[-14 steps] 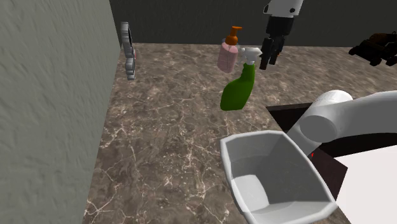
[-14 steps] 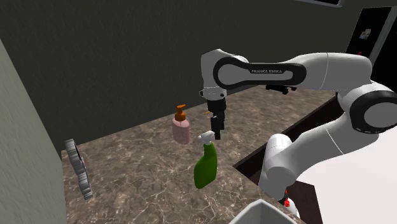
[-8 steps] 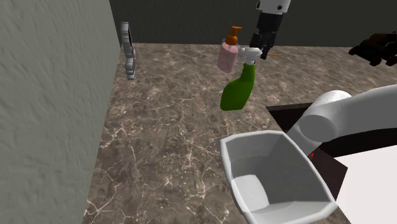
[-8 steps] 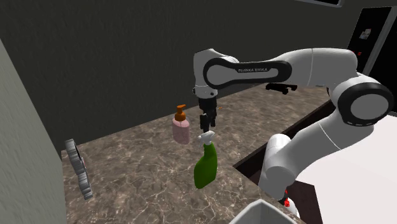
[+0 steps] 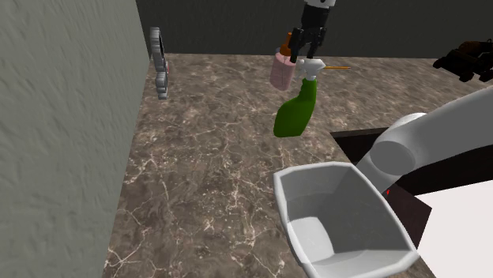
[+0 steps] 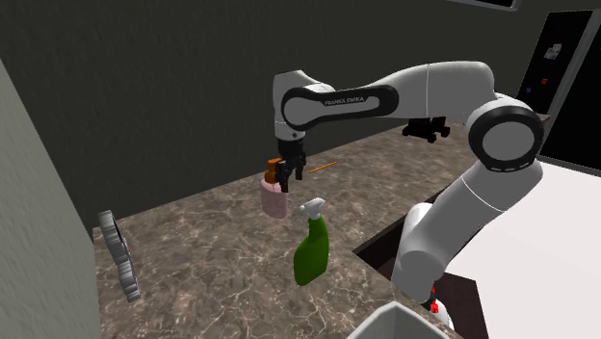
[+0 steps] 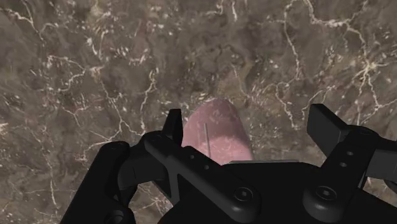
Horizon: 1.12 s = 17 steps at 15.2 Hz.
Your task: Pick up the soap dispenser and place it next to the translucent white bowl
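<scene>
We see the end effector (image 5: 299, 52) spread open over the pink soap dispenser (image 5: 280, 73), with a green spray bottle (image 5: 295, 112) crowding it.

On the brown marbled table (image 5: 205, 174), the spray bottle stands just beside the soap dispenser. Its white trigger head sits right under the end effector (image 6: 286, 174) in the shoulder view, so it is the nearest thing in the way. A ridged grey disc (image 5: 160, 63) leans at the wall (image 5: 63, 134), well off to the end effector's side. The pale bowl (image 5: 313, 169) lies far from it, near the arm's stand. In the wrist view the fingers (image 7: 173, 125) stand wide apart, with the soap dispenser (image 7: 216, 130) between them and closer to one finger. We cannot tell whether that finger touches it. The end effector (image 7: 249, 125) holds nothing, and the soap dispenser (image 6: 274, 198) stands upright on the table.
</scene>
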Available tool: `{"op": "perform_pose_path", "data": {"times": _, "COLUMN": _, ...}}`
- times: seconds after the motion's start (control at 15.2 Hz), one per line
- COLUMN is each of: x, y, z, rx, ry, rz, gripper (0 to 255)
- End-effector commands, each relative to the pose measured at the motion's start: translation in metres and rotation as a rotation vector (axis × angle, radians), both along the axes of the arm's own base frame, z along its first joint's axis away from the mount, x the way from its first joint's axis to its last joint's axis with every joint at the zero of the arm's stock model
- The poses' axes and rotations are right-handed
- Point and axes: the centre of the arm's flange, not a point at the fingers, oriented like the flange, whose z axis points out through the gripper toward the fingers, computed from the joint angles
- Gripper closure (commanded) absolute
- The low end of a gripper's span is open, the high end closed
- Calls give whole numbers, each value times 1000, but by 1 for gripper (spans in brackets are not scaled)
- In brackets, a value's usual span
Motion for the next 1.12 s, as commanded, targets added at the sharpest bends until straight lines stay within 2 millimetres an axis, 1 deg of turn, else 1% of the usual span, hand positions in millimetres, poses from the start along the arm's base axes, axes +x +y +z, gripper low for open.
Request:
{"op": "perform_pose_path", "data": {"times": 0.0, "x": 23, "y": -9, "z": 4, "rx": -13, "ry": -27, "rz": -31, "gripper": 0}}
{"op": "perform_pose_path", "data": {"times": 0.07, "x": 33, "y": -13, "z": 5, "rx": -19, "ry": -39, "rz": -46, "gripper": 0}}
{"op": "perform_pose_path", "data": {"times": 0.13, "x": 36, "y": -15, "z": 6, "rx": -21, "ry": -44, "rz": -51, "gripper": 0}}
{"op": "perform_pose_path", "data": {"times": 0.53, "x": 37, "y": -14, "z": -26, "rx": -21, "ry": -44, "rz": -51, "gripper": 0}}
{"op": "perform_pose_path", "data": {"times": 0.59, "x": 37, "y": -14, "z": -34, "rx": -21, "ry": -44, "rz": -51, "gripper": 0}}
{"op": "perform_pose_path", "data": {"times": 1.06, "x": 37, "y": -14, "z": -34, "rx": -21, "ry": -44, "rz": -51, "gripper": 0}}
